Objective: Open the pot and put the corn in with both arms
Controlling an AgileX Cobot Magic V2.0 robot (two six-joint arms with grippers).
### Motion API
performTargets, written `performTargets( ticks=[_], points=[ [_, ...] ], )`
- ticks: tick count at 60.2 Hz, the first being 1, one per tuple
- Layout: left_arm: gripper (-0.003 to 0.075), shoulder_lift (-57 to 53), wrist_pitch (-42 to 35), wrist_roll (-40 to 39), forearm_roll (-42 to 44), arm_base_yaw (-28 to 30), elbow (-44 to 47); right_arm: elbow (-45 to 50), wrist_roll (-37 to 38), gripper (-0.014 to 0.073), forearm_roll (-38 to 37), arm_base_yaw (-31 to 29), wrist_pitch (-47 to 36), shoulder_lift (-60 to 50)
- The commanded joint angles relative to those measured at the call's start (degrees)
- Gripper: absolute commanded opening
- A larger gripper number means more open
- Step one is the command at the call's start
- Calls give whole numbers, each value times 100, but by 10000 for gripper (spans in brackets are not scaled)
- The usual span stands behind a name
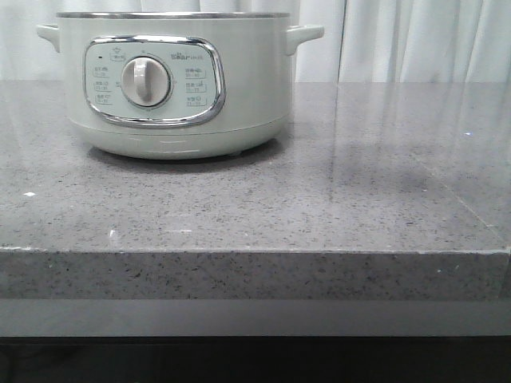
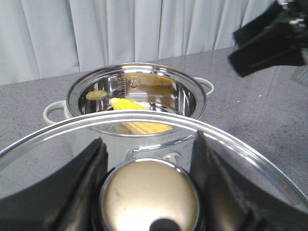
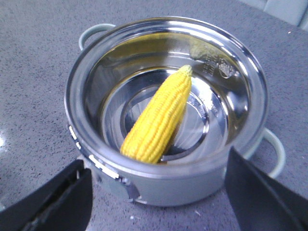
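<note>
Corn [image 3: 159, 120] lies in the open pot [image 1: 172, 80] as left jaws clamp the slippery, breakable glass lid [image 2: 144, 132] by its knob [image 2: 150, 195]; right jaws gape empty.

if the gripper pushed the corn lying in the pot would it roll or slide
The corn looks round and tapered, so it would probably roll in a curve. The pot's polished steel inside looks slick, so sliding seems likely too. The wall should stop it either way.
</note>
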Motion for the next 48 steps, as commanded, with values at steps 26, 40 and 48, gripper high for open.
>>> performTargets(
  ticks=[26,40,48],
  points=[
    [207,-6,-820,3,-45,-8,-220,2699,-13,582,-14,5,-1628,-2871],
    [207,-6,-820,3,-45,-8,-220,3585,-13,582,-14,5,-1764,-3759],
    [207,-6,-820,3,-45,-8,-220,3850,-13,582,-14,5,-1764,-4067]
  ],
)
